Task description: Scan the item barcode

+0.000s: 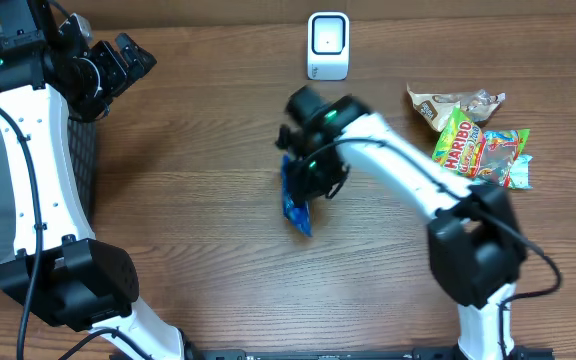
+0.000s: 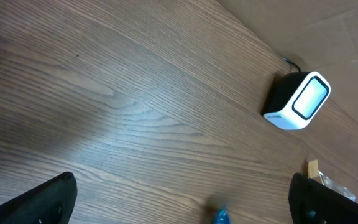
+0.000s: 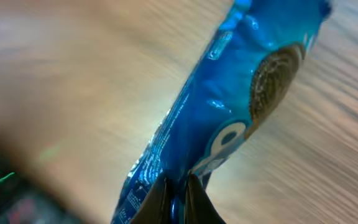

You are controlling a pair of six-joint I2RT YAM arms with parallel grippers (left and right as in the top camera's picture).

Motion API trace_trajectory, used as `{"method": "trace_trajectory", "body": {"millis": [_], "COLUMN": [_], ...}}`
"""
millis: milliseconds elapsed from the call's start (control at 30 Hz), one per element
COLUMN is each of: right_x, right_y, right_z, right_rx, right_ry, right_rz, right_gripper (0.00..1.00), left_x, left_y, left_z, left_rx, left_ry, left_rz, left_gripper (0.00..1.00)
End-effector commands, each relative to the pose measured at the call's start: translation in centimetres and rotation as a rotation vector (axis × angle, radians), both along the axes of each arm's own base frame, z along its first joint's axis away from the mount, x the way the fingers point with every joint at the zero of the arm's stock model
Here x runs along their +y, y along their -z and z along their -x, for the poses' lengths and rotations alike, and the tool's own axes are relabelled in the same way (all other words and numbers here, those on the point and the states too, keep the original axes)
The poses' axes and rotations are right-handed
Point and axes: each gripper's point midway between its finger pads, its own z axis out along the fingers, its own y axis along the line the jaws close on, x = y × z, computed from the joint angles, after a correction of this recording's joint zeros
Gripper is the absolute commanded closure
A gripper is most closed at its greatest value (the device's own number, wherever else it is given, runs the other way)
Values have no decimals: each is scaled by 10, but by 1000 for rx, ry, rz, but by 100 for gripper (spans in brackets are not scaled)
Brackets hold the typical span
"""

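Already gripped, not yet scanned.
Right gripper [image 3: 176,191] pinches the blue cookie packet [image 1: 297,207] at table centre; the scanner [image 1: 328,45] sits at twelve o'clock, so presenting the barcode remains. Left gripper [image 1: 126,58], at ten o'clock, gapes empty.

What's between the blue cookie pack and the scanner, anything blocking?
Nothing visible. The right hand is shut on the blue cookie pack; only bare table lies between it and the scanner.
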Motion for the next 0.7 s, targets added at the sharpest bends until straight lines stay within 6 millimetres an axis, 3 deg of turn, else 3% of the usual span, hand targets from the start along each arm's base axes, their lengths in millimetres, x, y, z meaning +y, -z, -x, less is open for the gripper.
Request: {"method": "trace_trajectory", "body": {"millis": [0,200,367,467,667], "right_x": [18,-22,-47,-74,-113], "right_y": [-106,-137,-184,-187,-187], "right_z": [18,-7,-36,-56,-78], "right_rx": [45,47,68,151,224], "right_ry": [-252,-144,7,159,337], "right_rz": [-689,-887,-1151,-1124,-1105], "right_gripper": [96,96,96,96,96], "left_x": [-2,-2,-2,-2,-2], "left_y": [-7,-7,-7,-7,-7], "left_z": [-3,-3,-3,-3,-3], "left_rx": [-17,-17,-16,-17,-16], "left_ry": [-7,-7,-7,-7,-7], "left_rz": [-4,-4,-4,-4,-4], "left_gripper": [0,0,0,0,0]}}
